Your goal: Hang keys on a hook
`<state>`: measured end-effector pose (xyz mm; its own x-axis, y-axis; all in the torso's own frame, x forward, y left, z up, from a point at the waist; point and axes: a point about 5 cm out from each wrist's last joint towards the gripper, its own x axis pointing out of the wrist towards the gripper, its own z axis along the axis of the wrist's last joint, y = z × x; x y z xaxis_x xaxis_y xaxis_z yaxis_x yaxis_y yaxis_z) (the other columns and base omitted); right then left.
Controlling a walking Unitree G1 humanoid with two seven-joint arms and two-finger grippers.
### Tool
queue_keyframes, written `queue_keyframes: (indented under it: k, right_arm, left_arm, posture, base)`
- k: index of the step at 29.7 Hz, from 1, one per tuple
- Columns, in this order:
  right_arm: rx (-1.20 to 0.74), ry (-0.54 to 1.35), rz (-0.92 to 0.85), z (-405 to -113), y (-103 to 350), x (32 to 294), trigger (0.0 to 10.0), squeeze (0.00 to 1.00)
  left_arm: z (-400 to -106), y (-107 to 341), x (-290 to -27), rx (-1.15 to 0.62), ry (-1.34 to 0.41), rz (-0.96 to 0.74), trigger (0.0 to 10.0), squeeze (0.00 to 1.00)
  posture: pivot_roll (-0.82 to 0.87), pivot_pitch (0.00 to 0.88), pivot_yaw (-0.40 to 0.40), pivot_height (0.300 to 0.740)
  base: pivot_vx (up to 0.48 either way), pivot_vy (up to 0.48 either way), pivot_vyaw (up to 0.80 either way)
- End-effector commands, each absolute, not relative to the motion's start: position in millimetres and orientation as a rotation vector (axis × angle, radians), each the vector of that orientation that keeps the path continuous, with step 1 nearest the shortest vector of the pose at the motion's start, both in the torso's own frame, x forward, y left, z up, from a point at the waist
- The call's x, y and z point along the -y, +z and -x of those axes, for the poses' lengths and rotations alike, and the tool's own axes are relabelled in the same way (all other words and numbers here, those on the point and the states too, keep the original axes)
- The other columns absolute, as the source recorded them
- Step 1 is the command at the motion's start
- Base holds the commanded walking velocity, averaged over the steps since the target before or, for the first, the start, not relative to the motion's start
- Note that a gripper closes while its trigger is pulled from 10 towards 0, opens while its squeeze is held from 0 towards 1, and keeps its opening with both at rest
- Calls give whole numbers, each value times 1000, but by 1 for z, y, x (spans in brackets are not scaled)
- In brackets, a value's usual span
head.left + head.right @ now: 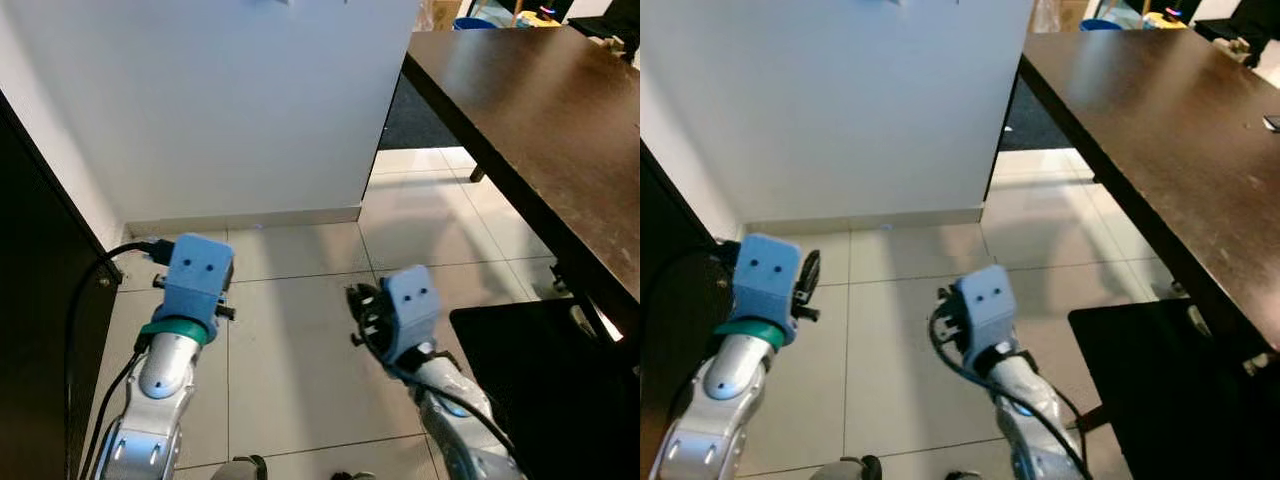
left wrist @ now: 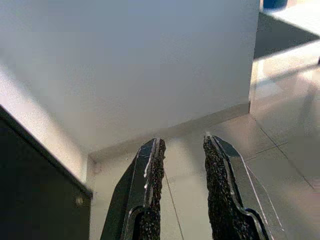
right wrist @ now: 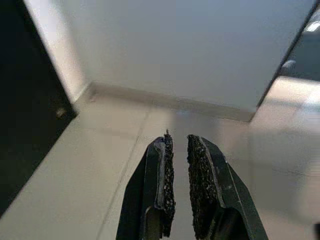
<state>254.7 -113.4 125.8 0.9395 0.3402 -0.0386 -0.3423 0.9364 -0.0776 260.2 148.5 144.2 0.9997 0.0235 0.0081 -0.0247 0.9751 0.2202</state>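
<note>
My left gripper (image 2: 182, 142) is open with a clear gap and nothing between its black fingers (image 2: 150, 200). It points at the foot of a white wall (image 1: 220, 100). My right gripper (image 3: 178, 137) has its pads almost together and holds nothing. It points down at the pale floor tiles (image 3: 100, 165) before the same wall. In the head views both arms are held low in front of me, the left wrist's blue block (image 1: 198, 275) close to the wall corner and the right wrist's blue block (image 1: 410, 300) over the middle of the floor.
A long dark wooden table (image 1: 540, 110) runs along the right. A black panel (image 1: 30, 320) stands at my left, with a black cable (image 1: 90, 280) beside it. A black seat-like surface (image 1: 530, 370) lies low on the right. The tiled floor (image 1: 300, 330) stretches between.
</note>
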Motion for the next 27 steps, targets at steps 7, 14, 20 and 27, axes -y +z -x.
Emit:
queue_keyframes:
  k: [7,14,20,27]
  right_arm:
    - [86,320,154,-250,142,116,10000,0]
    - [99,303,157,-249,148,121,10000,0]
    - [31,288,136,-244,138,129,10000,0]
    - [68,291,138,-247,142,127,10000,0]
  left_arm:
    - [-251,135,-147,-42,50,-218,10000,0]
    - [-252,139,-163,-46,149,-127,10000,0]
    - [-251,146,-175,-8,244,-123,10000,0]
    - [-251,152,-173,37,235,-168,10000,0]
  posture:
    - [51,57,39,740]
    - [50,54,45,740]
    - [46,52,39,740]
    - [57,52,35,740]
  base:
    - [0,0,0]
    - [0,0,0]
    - [0,0,0]
    - [0,0,0]
